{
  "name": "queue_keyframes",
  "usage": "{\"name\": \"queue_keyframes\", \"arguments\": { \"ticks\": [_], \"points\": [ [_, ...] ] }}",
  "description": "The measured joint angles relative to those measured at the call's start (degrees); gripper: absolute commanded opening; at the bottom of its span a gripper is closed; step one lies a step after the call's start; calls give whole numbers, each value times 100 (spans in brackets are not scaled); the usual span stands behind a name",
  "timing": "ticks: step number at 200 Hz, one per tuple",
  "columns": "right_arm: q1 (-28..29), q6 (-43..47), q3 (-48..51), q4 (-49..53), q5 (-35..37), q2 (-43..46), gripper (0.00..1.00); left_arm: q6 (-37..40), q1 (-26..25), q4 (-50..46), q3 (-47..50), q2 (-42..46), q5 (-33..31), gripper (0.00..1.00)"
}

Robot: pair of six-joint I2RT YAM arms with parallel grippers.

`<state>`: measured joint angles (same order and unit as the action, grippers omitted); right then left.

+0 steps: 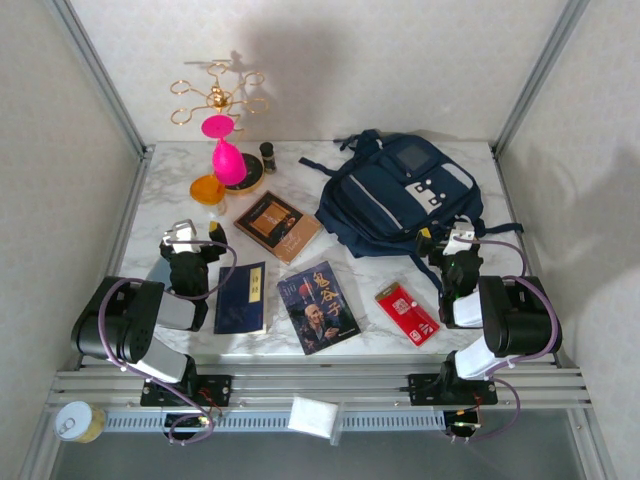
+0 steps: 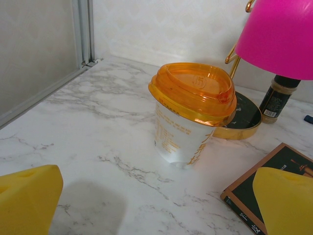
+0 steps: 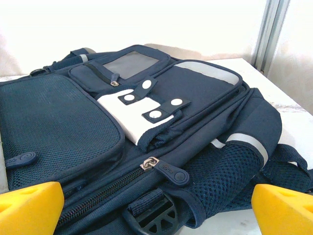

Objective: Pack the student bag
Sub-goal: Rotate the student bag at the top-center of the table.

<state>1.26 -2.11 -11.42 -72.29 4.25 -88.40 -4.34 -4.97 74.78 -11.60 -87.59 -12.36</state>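
The left tool (image 1: 198, 238), at 8 o'clock on the bench (image 1: 290, 190), gapes wide and holds nothing, with an orange-lidded cup (image 2: 190, 117) at its 12. Across the middle lie a navy book (image 1: 241, 297), a brown book (image 1: 277, 226), a portrait-cover book (image 1: 319, 306) and a red packet (image 1: 406, 313), all loose. The right tool (image 1: 445, 240), at 4 o'clock, is equally wide and empty, facing the student bag (image 1: 400, 200) at 1 o'clock, its zips apparently closed. Packing looks unstarted; opening and loading remain.

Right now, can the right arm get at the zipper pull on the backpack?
Probably yes: the zipper pull sits uncovered on the backpack, straight ahead of its open jaws, with nothing between.
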Motion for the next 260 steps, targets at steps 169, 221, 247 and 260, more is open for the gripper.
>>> {"name": "queue_keyframes", "arguments": {
  "ticks": [169,221,247,260],
  "points": [
    [-24,-994,-1182,3029,476,2131,99,-706,22,-2149,-260,2739,522,99],
    [-157,-2916,-2269,5989,483,2376,99,-2647,118,-4076,-1193,3305,136,99],
    [-164,-3250,-2717,7147,155,2293,99,-3115,90,-5021,-1735,3195,424,99],
    [-164,-3370,-2881,7519,-103,2249,99,-3274,-90,-5333,-1851,3195,612,99]
  ]
}}
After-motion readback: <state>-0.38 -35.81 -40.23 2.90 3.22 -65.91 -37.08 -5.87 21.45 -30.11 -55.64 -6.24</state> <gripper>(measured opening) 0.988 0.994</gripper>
